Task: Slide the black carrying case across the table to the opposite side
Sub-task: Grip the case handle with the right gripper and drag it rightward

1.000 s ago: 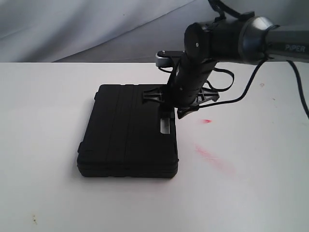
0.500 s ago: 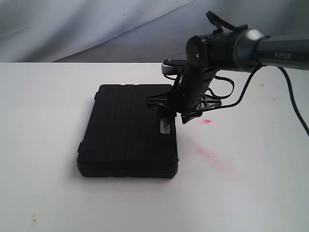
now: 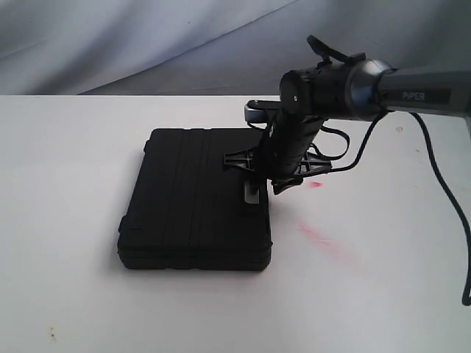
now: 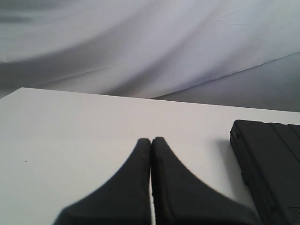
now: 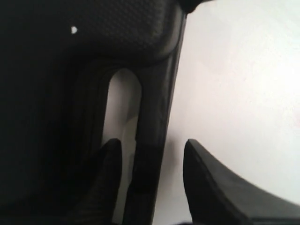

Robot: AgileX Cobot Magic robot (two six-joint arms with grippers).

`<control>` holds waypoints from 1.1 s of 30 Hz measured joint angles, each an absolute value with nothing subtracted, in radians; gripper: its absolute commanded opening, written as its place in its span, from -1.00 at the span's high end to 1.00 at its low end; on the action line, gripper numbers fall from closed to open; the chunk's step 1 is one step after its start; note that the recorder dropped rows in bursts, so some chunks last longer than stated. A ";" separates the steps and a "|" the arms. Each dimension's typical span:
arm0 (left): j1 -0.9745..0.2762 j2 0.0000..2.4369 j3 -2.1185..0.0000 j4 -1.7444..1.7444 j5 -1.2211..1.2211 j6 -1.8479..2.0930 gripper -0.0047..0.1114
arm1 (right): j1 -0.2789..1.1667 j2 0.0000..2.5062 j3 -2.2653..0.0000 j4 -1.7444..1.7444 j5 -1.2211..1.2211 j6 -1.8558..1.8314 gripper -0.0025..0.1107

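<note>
right gripper [image 5: 151,149] lower, astride case handle [image 5: 161,89]

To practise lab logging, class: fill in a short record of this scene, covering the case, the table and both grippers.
case: black, lying flat on the table
table: white, red smudges beside the case
right gripper: open, straddling the handle, one finger in the slot
left gripper: shut, over bare table, apart from the case
</note>
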State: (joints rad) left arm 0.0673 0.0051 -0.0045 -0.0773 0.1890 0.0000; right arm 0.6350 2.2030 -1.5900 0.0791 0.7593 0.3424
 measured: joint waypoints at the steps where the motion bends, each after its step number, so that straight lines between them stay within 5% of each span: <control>1: 0.067 0.005 -0.004 -0.077 0.189 0.000 0.91 | 0.635 2.206 -1.590 0.083 0.757 0.342 0.29; 7: 0.067 0.005 -0.004 -0.077 0.189 0.000 0.91 | 0.635 2.209 -1.590 0.088 0.754 0.342 0.54; 12: 0.067 0.005 -0.004 -0.077 0.189 0.000 0.91 | 0.635 2.209 -1.590 0.090 0.754 0.354 0.96; 33: 0.067 0.005 -0.004 -0.077 0.189 0.000 0.91 | 0.629 2.189 -1.594 -0.098 0.887 0.402 0.96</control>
